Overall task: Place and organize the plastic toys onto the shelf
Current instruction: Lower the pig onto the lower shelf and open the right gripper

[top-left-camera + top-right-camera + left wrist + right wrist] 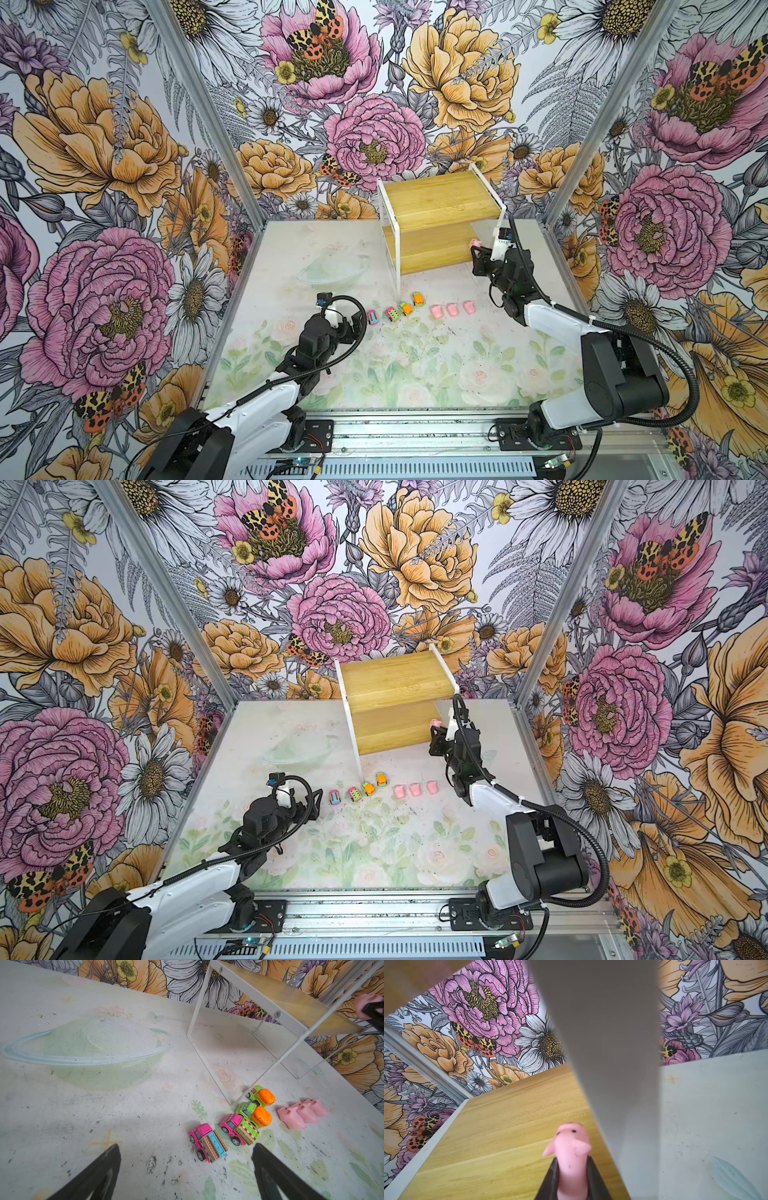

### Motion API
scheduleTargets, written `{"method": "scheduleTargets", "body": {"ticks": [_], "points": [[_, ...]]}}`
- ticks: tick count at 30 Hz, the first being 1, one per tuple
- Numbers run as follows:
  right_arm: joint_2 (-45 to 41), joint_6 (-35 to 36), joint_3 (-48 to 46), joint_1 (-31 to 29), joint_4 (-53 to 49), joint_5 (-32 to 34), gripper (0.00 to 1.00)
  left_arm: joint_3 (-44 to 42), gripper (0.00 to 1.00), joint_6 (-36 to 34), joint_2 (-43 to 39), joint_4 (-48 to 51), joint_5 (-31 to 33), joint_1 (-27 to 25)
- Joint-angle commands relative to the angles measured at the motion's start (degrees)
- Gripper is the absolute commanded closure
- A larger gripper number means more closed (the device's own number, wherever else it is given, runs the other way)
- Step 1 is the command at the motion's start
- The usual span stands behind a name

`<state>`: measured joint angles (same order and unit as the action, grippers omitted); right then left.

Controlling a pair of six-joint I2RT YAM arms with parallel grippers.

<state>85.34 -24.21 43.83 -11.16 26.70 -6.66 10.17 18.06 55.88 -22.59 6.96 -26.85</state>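
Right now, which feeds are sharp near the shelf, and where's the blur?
Right wrist view: the shelf frame's upright, very close, is an out-of-focus grey wedge; the pink pig in the right hand is slightly soft. Left wrist view: toy cars crisp, wide-angle stretch at the edges. In both top views: even light, no glare, toys tiny.

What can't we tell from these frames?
- Right wrist view: small pink pig-like toy, lower body hidden by right gripper jaws.
- Right wrist view: blurred white frame post blocks part of yellowish wooden shelf.
- Both top views: whether toy touches shelf, too small.
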Motion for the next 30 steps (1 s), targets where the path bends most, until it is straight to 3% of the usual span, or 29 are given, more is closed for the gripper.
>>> {"method": "scheduleTargets", "body": {"ticks": [1, 30], "points": [[1.3, 0.0, 1.6, 0.3, 1.6, -1.4, 0.78, 0.5, 0.01, -0.2, -1.0, -1.6, -0.8, 0.5], [3.2, 0.0, -0.5, -0.4, 3.8, -1.0, 0.74, 0.6, 0.01, -0.1, -0.3, -1.9, -0.9, 0.5]]}}
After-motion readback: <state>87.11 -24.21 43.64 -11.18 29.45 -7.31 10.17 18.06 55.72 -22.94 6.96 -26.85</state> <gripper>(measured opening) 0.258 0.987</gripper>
